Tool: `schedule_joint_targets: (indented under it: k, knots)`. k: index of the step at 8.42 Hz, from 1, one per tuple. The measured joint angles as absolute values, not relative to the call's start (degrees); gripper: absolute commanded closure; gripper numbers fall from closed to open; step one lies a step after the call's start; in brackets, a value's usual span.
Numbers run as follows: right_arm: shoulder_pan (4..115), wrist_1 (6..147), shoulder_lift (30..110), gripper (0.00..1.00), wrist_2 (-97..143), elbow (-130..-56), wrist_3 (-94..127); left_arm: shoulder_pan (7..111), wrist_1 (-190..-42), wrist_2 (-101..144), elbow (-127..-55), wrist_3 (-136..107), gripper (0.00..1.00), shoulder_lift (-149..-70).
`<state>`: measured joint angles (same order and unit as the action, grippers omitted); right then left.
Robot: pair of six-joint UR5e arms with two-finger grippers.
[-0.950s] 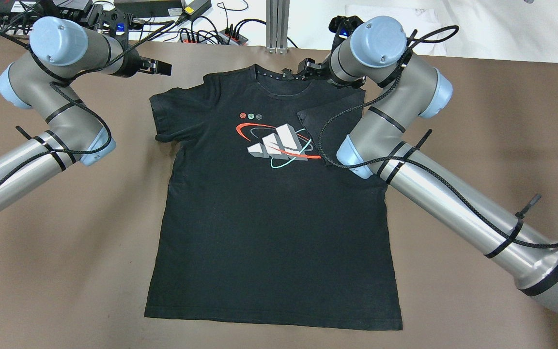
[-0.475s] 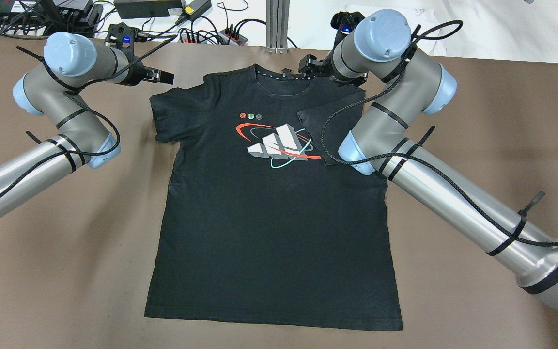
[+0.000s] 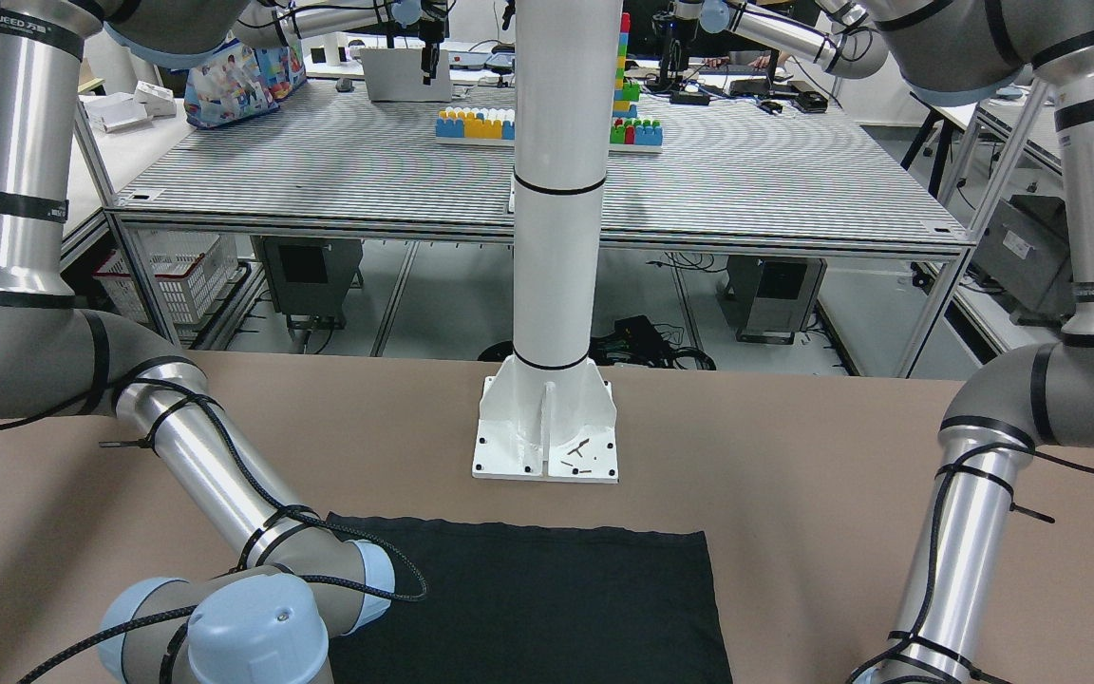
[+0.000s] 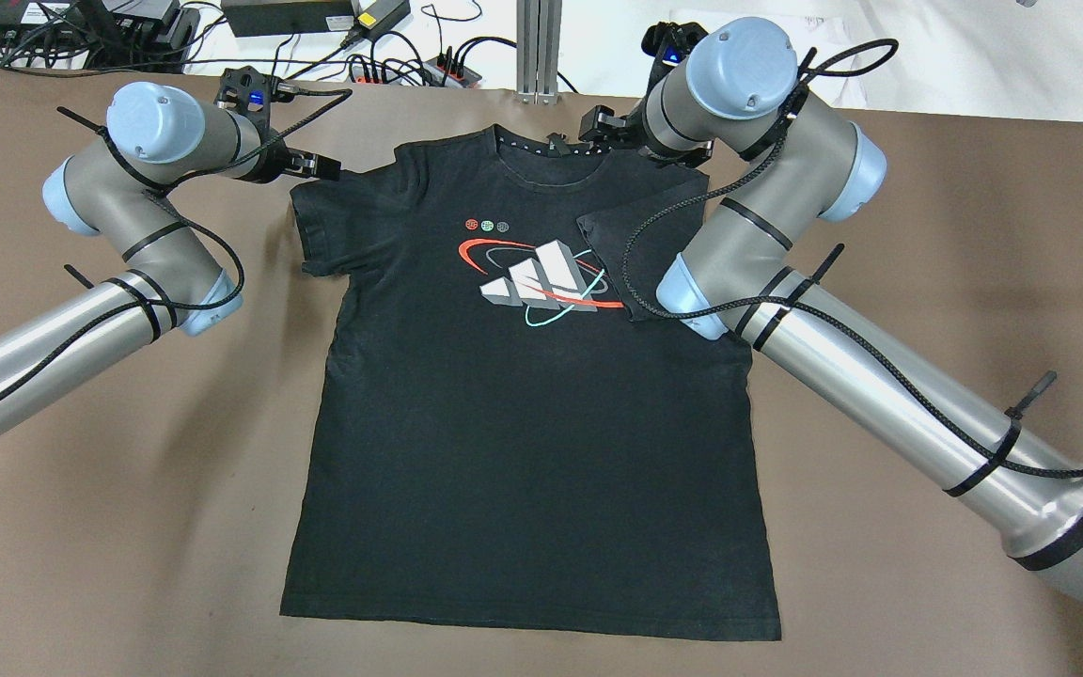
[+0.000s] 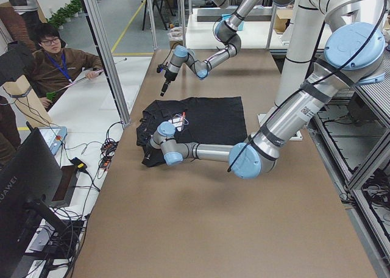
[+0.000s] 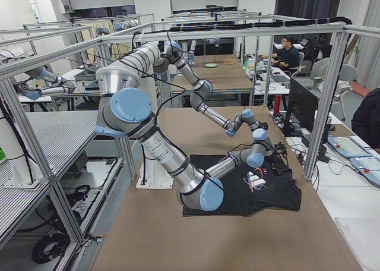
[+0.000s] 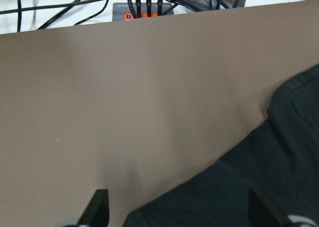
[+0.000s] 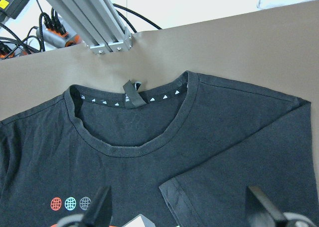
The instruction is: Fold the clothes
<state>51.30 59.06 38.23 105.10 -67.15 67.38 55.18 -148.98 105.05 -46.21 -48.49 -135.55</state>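
1. The black T-shirt (image 4: 523, 423) lies flat and face up on the counter (image 4: 128, 527). Its collar (image 4: 546, 174) is toward the far edge and its logo (image 4: 541, 277) shows. On the robot's right, the folded sleeve (image 4: 645, 240) is already turned in over the chest. On its left, the spread sleeve (image 4: 335, 221) lies out flat.
2. The left tool (image 4: 314, 167) is released, its fingers wide apart in the wrist view. It sits at the far outer corner of the spread sleeve. The sleeve's edge crosses slantwise between the fingers, with bare counter under one side.
3. The right tool (image 4: 603, 125) is likewise released and grasps nothing. It hangs by the far rim of the collar, near the shoulder of the folded sleeve.
4. Likely trouble on the left: the tool straddles the edge, so clenching there may catch only a sliver of hem or one thin layer. The sleeve would then slip free or drag crooked.
5. Likely trouble on the right: pinching near the collar could tug the shoulder and flip the folded sleeve open. The cable (image 4: 635, 273) looping over that sleeve might also brush it.
6. Both tools stand clear above the cloth, but exactly how high either one stands cannot be told.
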Motion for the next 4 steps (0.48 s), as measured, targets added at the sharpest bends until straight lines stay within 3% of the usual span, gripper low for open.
schedule_joint_targets:
  k: [4]
  knots:
    - [51.24, 59.30, 38.37, 0.06, 105.12, -67.96, 67.37, 55.11, -148.98, 105.67, -44.14, -48.91, 0.00, -135.42]
